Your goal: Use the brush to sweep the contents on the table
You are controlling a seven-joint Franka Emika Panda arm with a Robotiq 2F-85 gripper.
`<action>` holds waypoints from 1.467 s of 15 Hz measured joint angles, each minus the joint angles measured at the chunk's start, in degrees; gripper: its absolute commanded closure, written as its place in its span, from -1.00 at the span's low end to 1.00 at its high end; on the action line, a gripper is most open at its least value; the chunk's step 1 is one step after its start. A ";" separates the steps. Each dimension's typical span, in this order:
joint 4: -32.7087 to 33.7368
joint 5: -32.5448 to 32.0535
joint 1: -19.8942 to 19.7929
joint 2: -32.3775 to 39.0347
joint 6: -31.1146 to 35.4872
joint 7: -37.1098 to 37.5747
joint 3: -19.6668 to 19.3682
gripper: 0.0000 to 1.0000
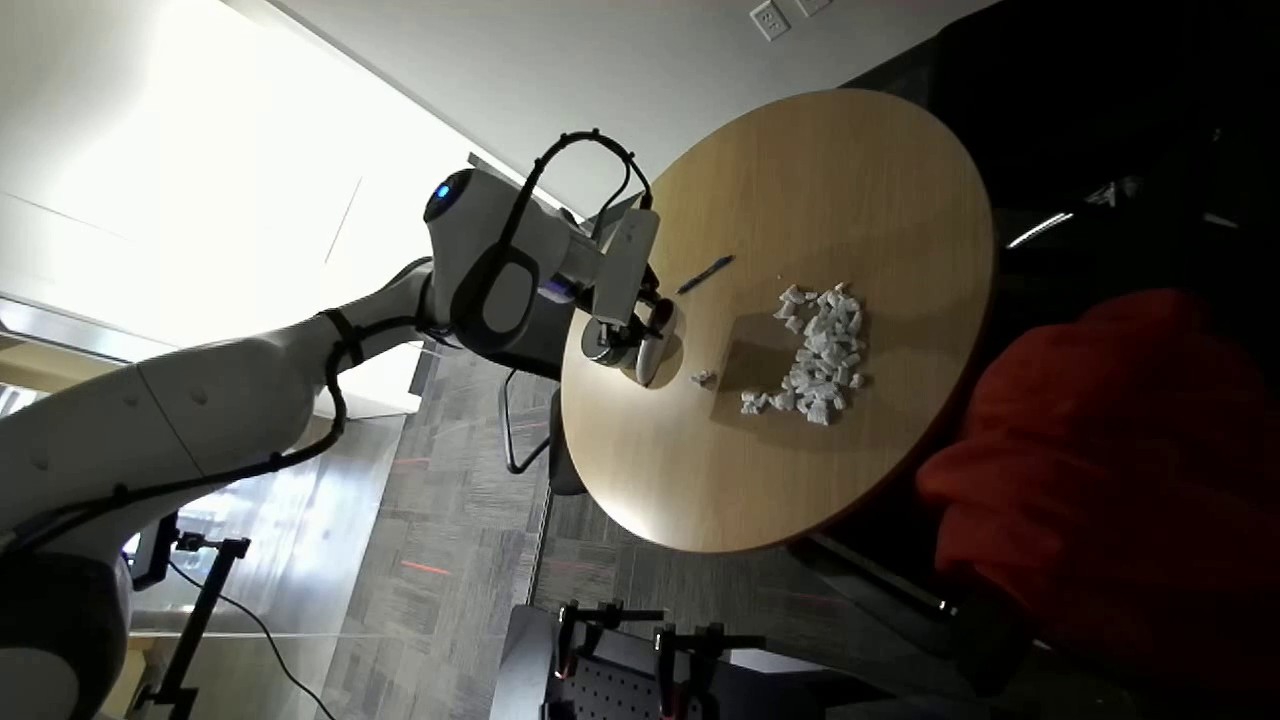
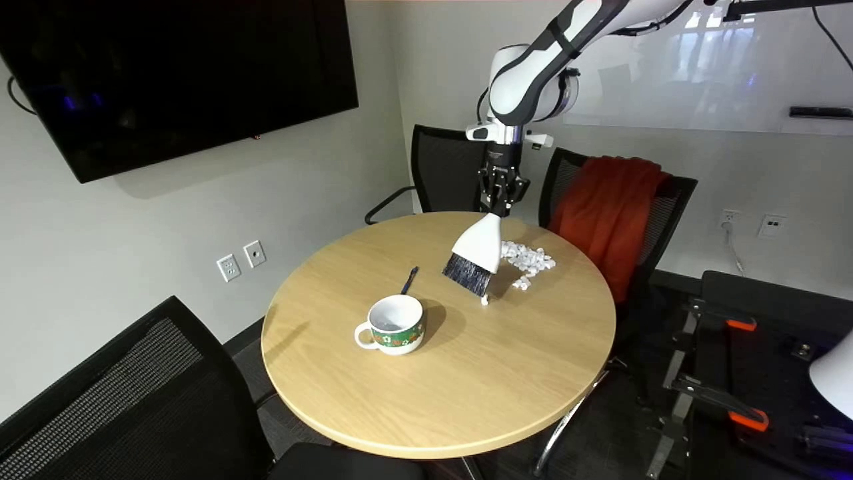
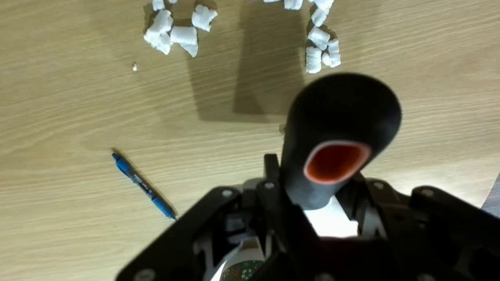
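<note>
— What is seen at the far left in an exterior view?

— A black chair is placed at the front, and a dark screen is hung on the wall. Beneath the screen, a pair of sockets is set into the same wall.

— And on the round table?

— Going rightward, a white cup with a green flowered band is met first. Just behind it, a blue pen is laid.

— Where is the brush found?

— To the right of the pen, over the table. It is held at a tilt, the white head slanted downward and the dark bristles lowest. Whether the table is touched by them cannot be told.

— And the claw?

— Its two sides are clamped on the brush's black handle, whose thick end is shown in the wrist view.

— What of the white crumbs?

— They are heaped on the table farther right, and a lone one is seen near the lowest corner of the bristles.

— And beyond the heap?

— A red cloth is draped over a mesh chair behind the table.
</note>
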 measured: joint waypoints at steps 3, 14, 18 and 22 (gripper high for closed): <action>-0.33 -1.66 2.12 2.15 2.13 0.66 -0.13 0.75; -3.16 -11.03 2.97 3.21 6.72 0.86 -4.77 0.75; -6.08 -16.63 2.74 -0.96 6.74 0.84 -8.73 0.75; -7.80 -21.87 2.44 -3.37 6.73 1.00 -12.55 0.75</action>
